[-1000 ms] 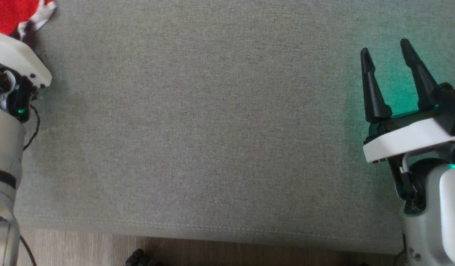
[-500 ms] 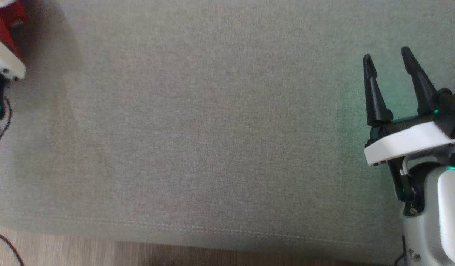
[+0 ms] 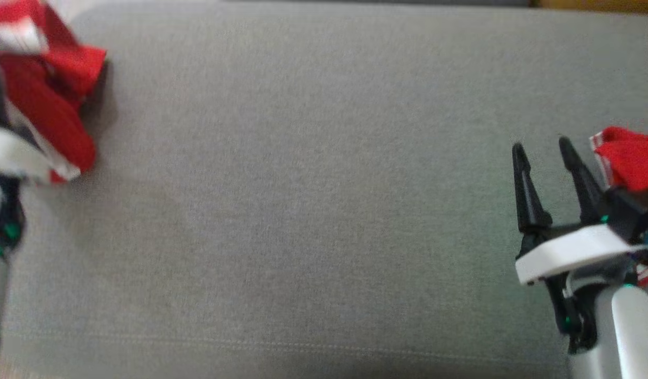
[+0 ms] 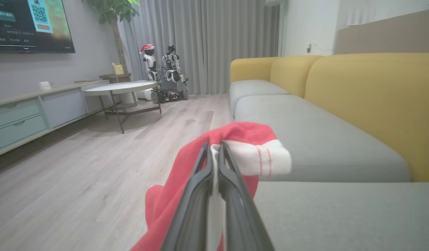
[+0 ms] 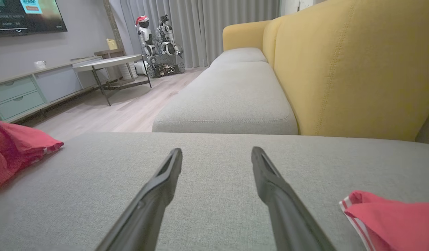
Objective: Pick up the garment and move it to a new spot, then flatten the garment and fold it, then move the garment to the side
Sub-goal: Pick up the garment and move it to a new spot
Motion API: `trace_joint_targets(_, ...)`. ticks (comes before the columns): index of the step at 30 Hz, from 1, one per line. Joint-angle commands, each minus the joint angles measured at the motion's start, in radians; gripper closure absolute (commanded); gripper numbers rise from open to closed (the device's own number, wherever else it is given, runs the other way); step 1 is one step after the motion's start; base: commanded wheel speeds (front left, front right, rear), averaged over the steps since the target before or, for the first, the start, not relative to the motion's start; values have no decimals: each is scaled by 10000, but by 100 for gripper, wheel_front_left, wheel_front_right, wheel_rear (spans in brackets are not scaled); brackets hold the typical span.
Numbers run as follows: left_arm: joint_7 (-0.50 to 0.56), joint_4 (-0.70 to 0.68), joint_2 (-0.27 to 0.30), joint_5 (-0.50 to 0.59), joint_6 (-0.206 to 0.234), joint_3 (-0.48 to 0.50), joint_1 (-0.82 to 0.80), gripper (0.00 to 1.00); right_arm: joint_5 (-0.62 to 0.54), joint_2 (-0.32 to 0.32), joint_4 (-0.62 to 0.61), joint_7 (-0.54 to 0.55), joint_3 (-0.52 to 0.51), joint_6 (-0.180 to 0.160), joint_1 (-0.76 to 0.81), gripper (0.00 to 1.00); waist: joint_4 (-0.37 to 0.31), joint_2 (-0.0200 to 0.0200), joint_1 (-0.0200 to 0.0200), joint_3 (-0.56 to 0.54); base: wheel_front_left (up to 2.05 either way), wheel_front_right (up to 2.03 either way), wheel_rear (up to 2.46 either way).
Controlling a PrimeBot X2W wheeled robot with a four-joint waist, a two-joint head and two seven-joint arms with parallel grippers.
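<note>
Because the first step of the task is to carry the cloth to a new spot, the left claw (image 4: 215, 146) has its 2 fingers pressed together on a fold of the red garment (image 4: 245, 134), pinching it close to the white striped cuff. The rest of the cloth hangs loose below the fingers. The grip looks firm enough for a lift, in my judgement, but the hanging part may drag. To the right of this claw lies the grey seat cushion (image 4: 322, 139), and to its left and below is the wooden floor (image 4: 96, 167), so the garment is at the outer end of the cushion. The right claw (image 3: 540, 145) is spread wide and holds nothing, with its fingers low over the cushion. Just to its right lies a second red piece (image 3: 629, 158) with white stripes; I cannot tell if this belongs to the same garment. Between the 2 claws the cushion offers wide room for spreading the cloth. The limits are the yellow backrest (image 5: 339, 69) ahead of the right claw and the front seam (image 3: 302, 345) behind it.
</note>
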Motion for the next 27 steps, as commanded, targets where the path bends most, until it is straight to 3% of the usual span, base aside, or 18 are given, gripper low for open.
trace_joint_targets(1, -51, -1190, 615, 64, 311, 588, 412, 100, 123, 22, -276, -137, 186, -7, 40, 0, -253, 0, 0, -541, 0, 0, 0)
trace_joint_targets(2, -51, -1190, 615, 64, 311, 588, 412, 100, 123, 22, -276, -137, 186, -7, 40, 0, -253, 0, 0, -541, 0, 0, 0)
trace_joint_targets(6, 220, -3786, 666, 61, 1220, 722, 2482, 100, 270, 22, -240, -204, 111, -7, 457, 0, -366, 0, 0, -830, 0, 0, 0)
trace_joint_targets(10, 551, -5808, 799, 13, 1826, 861, 4031, 100, 396, 23, -219, -255, 22, -7, 723, 0, -468, 0, 0, -971, 0, 0, 0)
trace_joint_targets(15, 1084, -7491, 848, 139, 2266, 666, 4838, 100, 393, 23, -233, -233, 45, -7, 811, 0, -726, 0, 0, -996, 0, 0, 0)
trace_joint_targets(21, 1428, -8156, 369, 325, 1873, -485, 4346, 100, 424, 23, -274, -220, 279, -7, 668, 0, -1388, 0, 0, -817, 0, 0, 0)
trace_joint_targets(27, 1544, -7503, -826, 512, 1222, -1939, 2983, 100, 519, 24, -229, -314, 615, -7, 417, 0, -2166, 0, 0, -337, 0, 0, 0)
